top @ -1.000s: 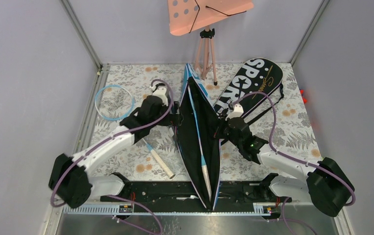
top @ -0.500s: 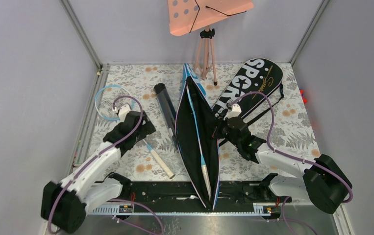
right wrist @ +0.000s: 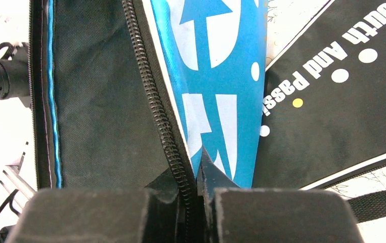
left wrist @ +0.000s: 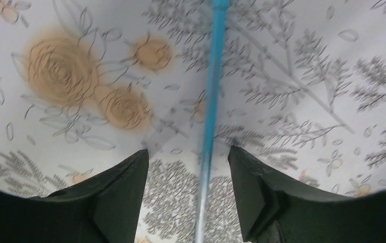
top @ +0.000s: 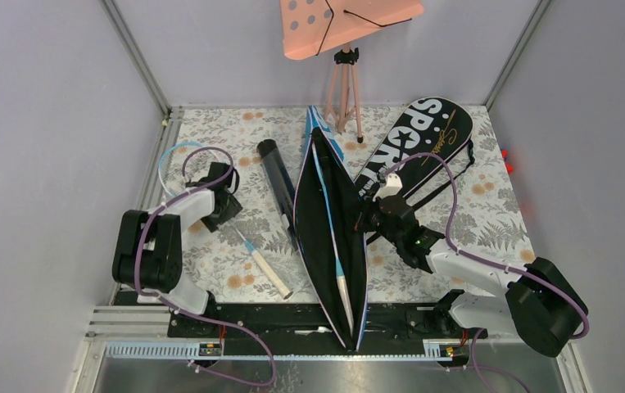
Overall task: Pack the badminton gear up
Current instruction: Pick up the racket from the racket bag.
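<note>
The left gripper hangs low over the floral cloth with its fingers spread, straddling the thin blue shaft of a racket. A gap shows on each side of the shaft, though the blur there makes contact hard to rule out. From above, that racket lies on the left of the table, its light-blue hoop under the arm's cable.

The right gripper is pressed together, pinching the zipper edge of the blue bag and holding it agape. A second racket lies inside. A black tube rests just left of the bag, and the black bag lies flat on its right. A pink board on a tripod stands at the back, between grey walls.
</note>
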